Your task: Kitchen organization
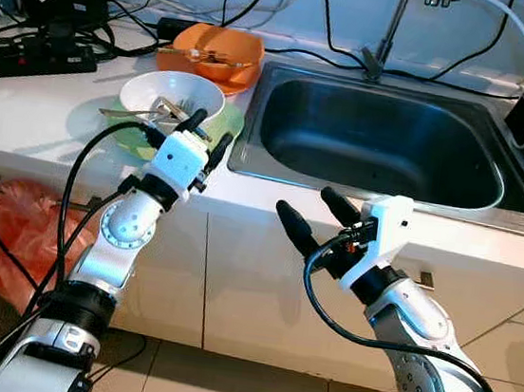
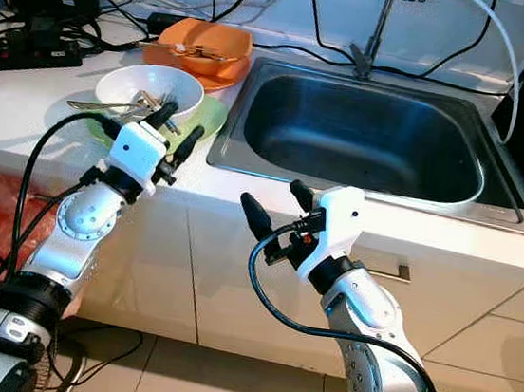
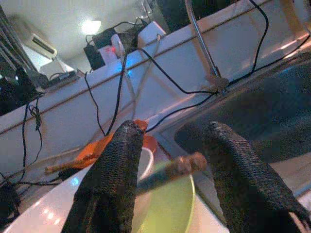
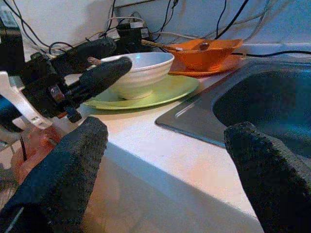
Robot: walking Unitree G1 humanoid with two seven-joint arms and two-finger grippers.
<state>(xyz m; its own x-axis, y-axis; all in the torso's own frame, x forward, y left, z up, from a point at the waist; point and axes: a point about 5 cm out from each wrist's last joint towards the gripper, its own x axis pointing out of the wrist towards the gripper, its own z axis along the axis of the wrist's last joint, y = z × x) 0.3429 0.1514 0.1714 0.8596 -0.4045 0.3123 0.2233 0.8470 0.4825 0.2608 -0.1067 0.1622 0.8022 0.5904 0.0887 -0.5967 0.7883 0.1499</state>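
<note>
A white bowl (image 1: 172, 95) holding utensils sits on a green plate (image 1: 225, 125) on the white counter, left of the steel sink (image 1: 383, 144). Behind it an orange bowl (image 1: 213, 51) with more utensils rests on an orange plate. My left gripper (image 1: 205, 136) is open, its fingers at the near rim of the white bowl over the green plate, with a utensil handle (image 3: 170, 168) between them. My right gripper (image 1: 317, 217) is open and empty, held in front of the counter edge below the sink.
A power strip (image 1: 33, 51) and tangled black cables lie at the counter's back left. The tap (image 1: 389, 30) rises behind the sink. An orange-red bag (image 1: 9, 232) hangs against the cabinet front at left. White cabinet fronts (image 1: 232, 288) face me.
</note>
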